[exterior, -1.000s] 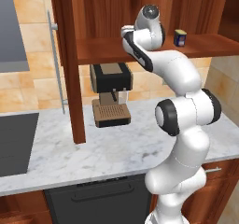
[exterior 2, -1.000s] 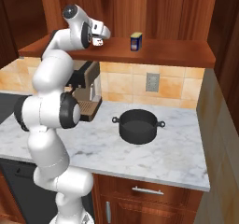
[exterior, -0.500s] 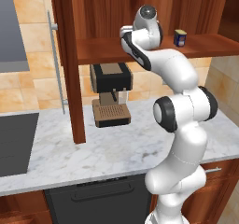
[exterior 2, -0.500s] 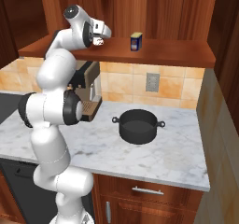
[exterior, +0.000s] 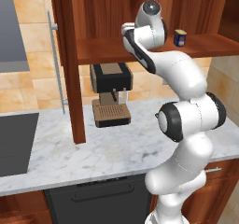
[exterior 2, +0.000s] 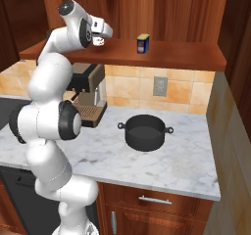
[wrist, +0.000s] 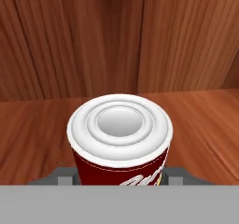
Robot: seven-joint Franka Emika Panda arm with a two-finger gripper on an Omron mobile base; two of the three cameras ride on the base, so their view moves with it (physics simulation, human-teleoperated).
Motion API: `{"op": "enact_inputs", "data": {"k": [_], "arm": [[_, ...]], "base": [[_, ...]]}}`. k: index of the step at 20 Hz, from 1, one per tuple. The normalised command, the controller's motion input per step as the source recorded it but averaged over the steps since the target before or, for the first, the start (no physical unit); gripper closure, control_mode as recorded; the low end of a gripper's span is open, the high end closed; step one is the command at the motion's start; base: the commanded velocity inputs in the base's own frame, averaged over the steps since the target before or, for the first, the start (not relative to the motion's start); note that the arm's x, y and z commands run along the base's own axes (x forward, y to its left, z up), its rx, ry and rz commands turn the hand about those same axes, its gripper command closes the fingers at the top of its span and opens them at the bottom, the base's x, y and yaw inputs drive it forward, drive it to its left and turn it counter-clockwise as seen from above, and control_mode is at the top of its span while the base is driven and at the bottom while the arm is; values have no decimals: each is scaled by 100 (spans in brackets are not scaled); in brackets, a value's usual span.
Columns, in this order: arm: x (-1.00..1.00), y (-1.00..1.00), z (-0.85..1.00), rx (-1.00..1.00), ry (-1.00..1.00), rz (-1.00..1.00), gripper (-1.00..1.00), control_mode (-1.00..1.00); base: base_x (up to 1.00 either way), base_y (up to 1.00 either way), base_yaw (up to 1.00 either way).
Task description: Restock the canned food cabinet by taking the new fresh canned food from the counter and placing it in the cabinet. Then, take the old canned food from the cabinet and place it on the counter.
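The old canned food [wrist: 119, 139], dark red with a silvery top, is held upright just above the plank shelf of the cabinet [exterior 2: 171, 60]. My gripper [exterior 2: 100, 41] is shut on it, a finger on each side of its lower body. The hand reaches into the left part of the cabinet [exterior: 102, 50]. The new fresh canned food [exterior 2: 142, 43], a small blue can with a yellowish top, stands on the same shelf, further right; it is also seen in the left base view [exterior: 180, 38]. The white marble counter [exterior 2: 171, 155] lies below.
A brown coffee machine [exterior: 110, 92] stands on the counter under the shelf, and a black pot [exterior 2: 144, 131] sits to its right. The open cabinet door with its grey bar handle [exterior: 55, 64] hangs at the left. A black stovetop [exterior: 14, 143] lies at far left.
The gripper's fingers have shut on the red can. The arm has moved up and back a little, lifting the can.
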Motion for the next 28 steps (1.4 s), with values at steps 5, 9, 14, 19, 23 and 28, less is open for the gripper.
{"op": "enact_inputs", "data": {"k": [5, 9, 14, 19, 23, 28], "arm": [[-100, 2, 13, 3, -14, 16, 100, -100], [-100, 14, 0, 2, 0, 22, 100, -100], [-100, 17, 6, 5, 5, 24, 100, -100], [-100, 21, -11, 7, 26, 26, 100, -100], [-100, 37, -91, -1, 41, 30, 100, -100], [-69, 33, -100, -1, 43, 35, 100, -100]], "base": [[0, 0, 0], [0, 0, 0], [0, 0, 0], [0, 0, 0], [0, 0, 0], [0, 0, 0]]}}
